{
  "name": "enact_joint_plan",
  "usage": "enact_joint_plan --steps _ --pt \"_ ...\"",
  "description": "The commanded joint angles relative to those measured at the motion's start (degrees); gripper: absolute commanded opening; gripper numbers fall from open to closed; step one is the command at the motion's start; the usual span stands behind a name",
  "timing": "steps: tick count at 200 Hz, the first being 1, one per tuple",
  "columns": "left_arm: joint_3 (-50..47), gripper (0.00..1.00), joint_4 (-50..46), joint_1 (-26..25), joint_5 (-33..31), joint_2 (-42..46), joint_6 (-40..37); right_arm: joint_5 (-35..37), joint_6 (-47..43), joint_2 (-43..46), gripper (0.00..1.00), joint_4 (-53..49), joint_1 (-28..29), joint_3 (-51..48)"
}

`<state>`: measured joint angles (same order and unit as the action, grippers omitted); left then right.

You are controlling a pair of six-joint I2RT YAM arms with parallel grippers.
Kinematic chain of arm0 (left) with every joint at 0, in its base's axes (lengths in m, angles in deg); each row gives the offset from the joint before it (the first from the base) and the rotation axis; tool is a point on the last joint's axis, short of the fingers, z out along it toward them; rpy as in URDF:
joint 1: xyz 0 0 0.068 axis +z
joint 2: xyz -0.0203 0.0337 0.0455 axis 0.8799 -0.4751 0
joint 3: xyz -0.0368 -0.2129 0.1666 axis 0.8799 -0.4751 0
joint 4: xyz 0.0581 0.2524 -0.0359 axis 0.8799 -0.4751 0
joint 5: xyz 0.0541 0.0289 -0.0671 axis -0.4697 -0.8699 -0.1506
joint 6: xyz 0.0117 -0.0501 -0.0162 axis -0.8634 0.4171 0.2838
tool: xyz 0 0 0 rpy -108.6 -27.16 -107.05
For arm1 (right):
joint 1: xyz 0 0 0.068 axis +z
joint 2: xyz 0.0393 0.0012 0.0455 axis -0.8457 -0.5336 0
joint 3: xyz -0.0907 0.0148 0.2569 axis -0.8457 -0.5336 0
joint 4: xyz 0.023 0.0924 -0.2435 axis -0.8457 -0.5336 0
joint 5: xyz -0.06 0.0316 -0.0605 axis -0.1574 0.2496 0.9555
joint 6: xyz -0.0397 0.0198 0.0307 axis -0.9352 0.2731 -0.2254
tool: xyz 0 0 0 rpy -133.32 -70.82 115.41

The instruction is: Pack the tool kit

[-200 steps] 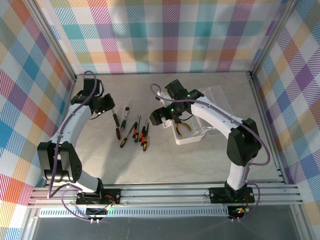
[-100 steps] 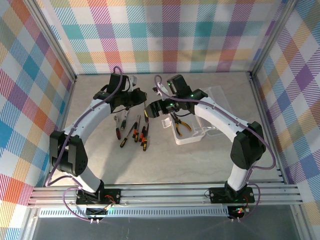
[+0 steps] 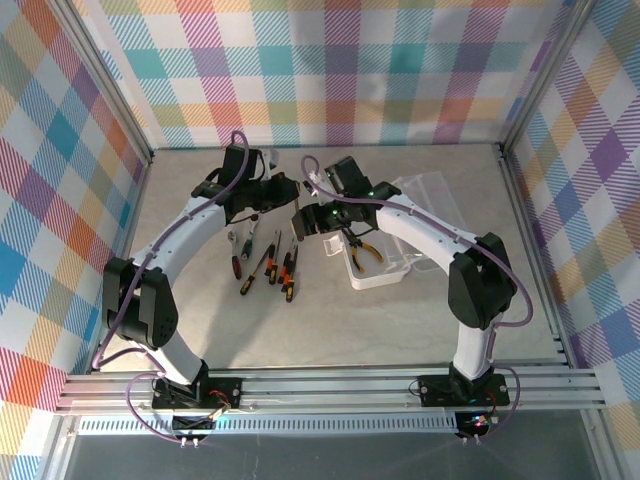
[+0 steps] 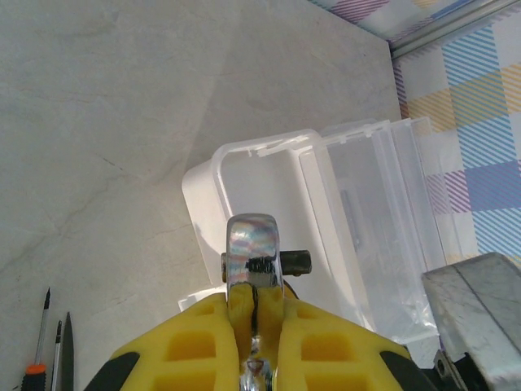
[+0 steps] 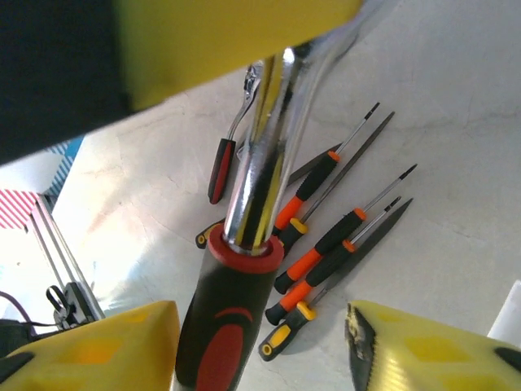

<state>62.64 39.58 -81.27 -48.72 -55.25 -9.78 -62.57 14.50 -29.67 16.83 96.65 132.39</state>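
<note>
My left gripper [image 3: 283, 190] is shut on the chrome shaft of a ratchet wrench [image 4: 252, 248], held in the air over the table's middle. The ratchet's black-and-red handle [image 5: 224, 326] hangs between the fingers of my right gripper [image 5: 260, 346], which is open, with a clear gap on its right side. Beyond the ratchet head lies the translucent white box [image 4: 232, 175], lid [image 4: 383, 195] open. In the top view the box [image 3: 385, 275] sits right of centre with yellow-handled pliers [image 3: 366, 250] inside. Several screwdrivers [image 3: 277, 268] lie on the table.
A small wrench with a red handle [image 5: 220, 167] lies left of the screwdrivers [image 5: 326, 232]. Both arms meet over the table's middle, my right gripper [image 3: 305, 218] just below the left. Aluminium posts and checked walls close in the sides and back.
My left arm has swung from the left to the table's middle with the ratchet. My right gripper has come up to the handle and its fingers have narrowed around it.
</note>
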Motion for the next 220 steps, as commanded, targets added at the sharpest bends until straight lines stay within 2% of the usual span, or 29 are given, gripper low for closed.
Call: enact_joint_plan --steps 1,63,75,82,116,123,125,160,180,220 --pt "1.84 0.0 3.26 -0.58 2.16 0.42 0.97 -0.2 1.18 -0.52 0.46 2.5 0.63 1.77" --pt "0.93 0.0 5.41 -0.58 2.32 -0.19 1.26 -0.53 1.63 -0.32 0.01 3.38 0.59 1.77" --pt "1.5 0.01 4.4 -0.5 1.4 -0.44 0.44 0.27 0.73 0.03 0.0 2.31 0.61 1.97" --pt "2.07 0.1 1.71 -0.44 0.08 -0.47 -0.54 1.6 -0.17 0.52 0.0 1.12 0.53 2.03" --pt "5.73 0.75 -11.64 1.07 -13.36 1.19 -9.53 6.46 -6.04 5.92 0.0 -5.39 -2.97 0.03" --pt "5.71 0.97 -13.34 1.77 -16.09 2.03 -10.97 8.16 -7.53 7.34 0.0 -7.09 -4.15 -0.74" --pt "5.66 1.0 -13.77 2.03 -16.78 2.29 -11.44 8.64 -7.97 7.72 0.0 -7.61 -4.46 -0.93" --pt "1.18 1.0 -18.16 7.4 -24.8 6.89 -16.15 15.32 -15.17 11.52 0.0 -18.55 -10.9 -3.07" --pt "-2.39 1.0 -19.59 9.34 -28.68 8.63 -17.52 22.41 -17.19 12.29 0.0 -22.13 -13.99 -5.26" --pt "-7.3 1.0 -18.69 10.32 -26.54 9.74 -17.32 29.47 -19.85 11.04 0.0 -24.99 -16.75 -7.55"
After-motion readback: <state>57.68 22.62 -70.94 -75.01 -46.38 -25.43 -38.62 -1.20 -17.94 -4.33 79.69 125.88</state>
